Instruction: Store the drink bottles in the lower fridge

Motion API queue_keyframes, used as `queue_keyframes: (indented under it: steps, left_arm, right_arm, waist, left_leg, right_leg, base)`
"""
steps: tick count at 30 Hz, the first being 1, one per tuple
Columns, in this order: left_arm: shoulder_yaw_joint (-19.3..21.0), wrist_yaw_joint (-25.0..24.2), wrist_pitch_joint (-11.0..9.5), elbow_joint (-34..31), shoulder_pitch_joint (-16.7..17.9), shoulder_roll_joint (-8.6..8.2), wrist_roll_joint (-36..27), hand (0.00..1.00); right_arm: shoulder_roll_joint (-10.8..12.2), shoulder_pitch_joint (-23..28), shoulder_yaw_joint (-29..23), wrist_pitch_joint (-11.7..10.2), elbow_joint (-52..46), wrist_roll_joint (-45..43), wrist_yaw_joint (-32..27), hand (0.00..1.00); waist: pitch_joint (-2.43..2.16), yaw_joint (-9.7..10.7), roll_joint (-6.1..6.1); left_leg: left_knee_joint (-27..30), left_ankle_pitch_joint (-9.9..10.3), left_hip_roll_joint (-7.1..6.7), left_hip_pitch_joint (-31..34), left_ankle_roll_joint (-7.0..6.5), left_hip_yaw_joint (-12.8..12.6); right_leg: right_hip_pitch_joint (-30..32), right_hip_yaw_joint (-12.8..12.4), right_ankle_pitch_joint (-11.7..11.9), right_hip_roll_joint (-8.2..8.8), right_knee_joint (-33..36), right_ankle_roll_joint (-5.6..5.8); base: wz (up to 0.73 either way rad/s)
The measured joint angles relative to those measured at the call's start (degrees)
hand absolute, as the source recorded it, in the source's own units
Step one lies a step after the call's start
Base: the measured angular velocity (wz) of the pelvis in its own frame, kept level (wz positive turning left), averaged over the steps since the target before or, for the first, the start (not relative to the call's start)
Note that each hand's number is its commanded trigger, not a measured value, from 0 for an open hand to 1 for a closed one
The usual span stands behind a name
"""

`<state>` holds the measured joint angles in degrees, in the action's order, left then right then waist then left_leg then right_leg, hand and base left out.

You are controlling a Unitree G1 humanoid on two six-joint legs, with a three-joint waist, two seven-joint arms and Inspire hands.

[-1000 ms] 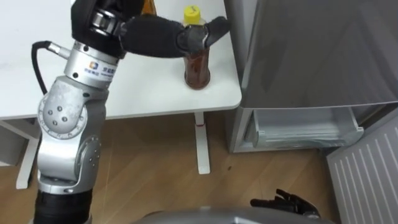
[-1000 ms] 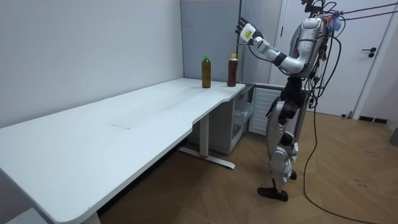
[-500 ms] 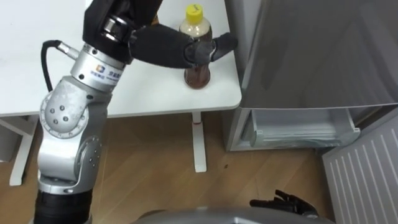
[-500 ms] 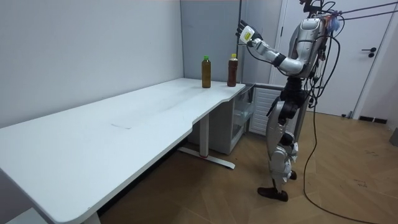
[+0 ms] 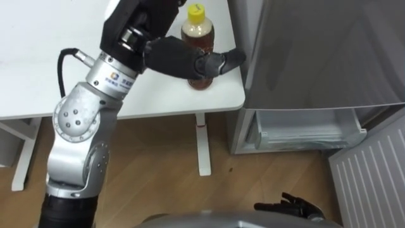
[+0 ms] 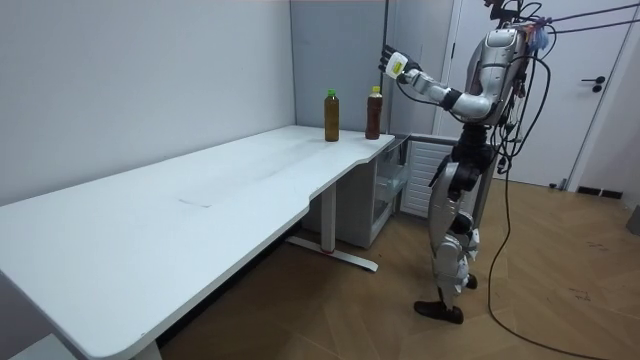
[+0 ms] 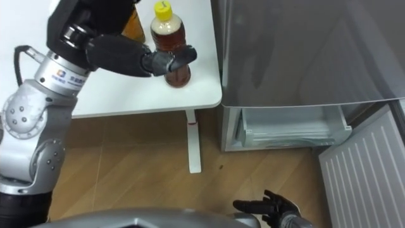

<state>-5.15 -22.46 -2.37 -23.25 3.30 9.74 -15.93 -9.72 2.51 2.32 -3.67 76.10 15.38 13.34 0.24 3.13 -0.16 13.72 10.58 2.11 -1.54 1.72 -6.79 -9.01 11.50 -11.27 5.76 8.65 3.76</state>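
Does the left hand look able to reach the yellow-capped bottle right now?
Probably yes: the left hand is open just before the yellow-capped bottle at the table corner, nothing between them.

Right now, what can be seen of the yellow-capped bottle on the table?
The yellow-capped bottle looks like clear plastic and holds a brown drink, with its cap on. It stands upright on the white table, near the corner by the fridge, with a green-capped bottle beside it. In the eye views the open left hand crosses its middle. The room view shows that hand raised above it and apart, so only the table touches it.
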Motion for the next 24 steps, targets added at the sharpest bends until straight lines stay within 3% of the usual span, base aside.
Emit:
queue_keyframes:
  steps: [4, 24]
  left_arm:
    - [0.1, -0.7, 1.1, 0.7, 0.4, 0.01, -0.2, 0.00]
    - [0.1, -0.8, 1.3, 0.7, 0.7, -0.04, -1.4, 0.00]
  right_arm:
    - [0.0, -0.3, 0.0, 0.1, 0.4, 0.1, 0.0, 0.00]
    - [-0.2, -0.7, 0.3, 1.3, 0.5, 0.0, 0.0, 0.00]
  waist:
    - [0.04, 0.0, 0.14]
    - [-0.01, -0.1, 0.30]
  left_leg:
    - [0.0, 0.0, 0.08, 0.1, 0.00, 0.0]
    - [-0.1, 0.0, 0.20, -0.2, 0.01, -0.2]
  right_leg:
    - [0.1, 0.0, 0.0, -0.04, 0.0, 0.00]
    - [-0.1, -0.2, 0.0, -0.13, 0.1, -0.06]
  base:
    - [0.00]
    - [0.00]
